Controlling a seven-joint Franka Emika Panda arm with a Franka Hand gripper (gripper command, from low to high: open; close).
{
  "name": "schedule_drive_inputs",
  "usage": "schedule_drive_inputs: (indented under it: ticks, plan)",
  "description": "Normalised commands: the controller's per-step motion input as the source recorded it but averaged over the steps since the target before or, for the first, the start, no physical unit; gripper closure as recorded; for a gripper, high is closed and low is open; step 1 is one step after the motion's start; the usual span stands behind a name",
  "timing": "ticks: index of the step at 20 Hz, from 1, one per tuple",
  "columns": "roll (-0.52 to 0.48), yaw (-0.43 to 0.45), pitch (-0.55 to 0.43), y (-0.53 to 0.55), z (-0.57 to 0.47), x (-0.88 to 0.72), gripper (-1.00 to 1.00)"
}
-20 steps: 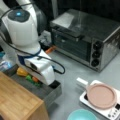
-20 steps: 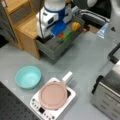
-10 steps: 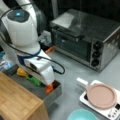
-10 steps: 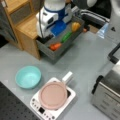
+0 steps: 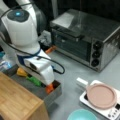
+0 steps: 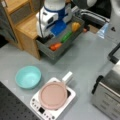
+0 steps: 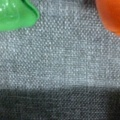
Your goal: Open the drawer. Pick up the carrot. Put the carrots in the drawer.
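- Drawer (image 6: 56, 53) open; carrot (image 6: 55, 46) lies inside near its front corner, beside the green toy (image 6: 66, 37) and yellow toy (image 6: 75, 26).
- Gripper (image 5: 49, 85) low in the drawer, just by the carrot (image 5: 50, 88) but not holding it; open or closed cannot be told, fingers hidden.
- Wrist view: carrot (image 7: 110, 15) at the frame's edge, apart from the green toy (image 7: 15, 13).
- Risk: a sideways move could clip the drawer wall (image 5: 53, 95).
- Room: 3 toys crowd the drawer; grey surface (image 6: 82, 60) is open.
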Motion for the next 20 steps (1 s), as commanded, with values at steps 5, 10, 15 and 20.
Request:
schedule_drive_inputs:
  ticks: [5, 10, 15, 20]
  plan:
    - [0.192, -0.305, -0.069, 0.06, 0.01, -0.13, -1.00]
    - [0.218, -0.424, -0.078, 0.13, 0.01, -0.19, -1.00]
    - [0.172, -0.424, -0.146, 0.19, 0.01, -0.23, -1.00]
    - [0.131, -0.501, -0.234, 0.27, -0.05, -0.30, -1.00]
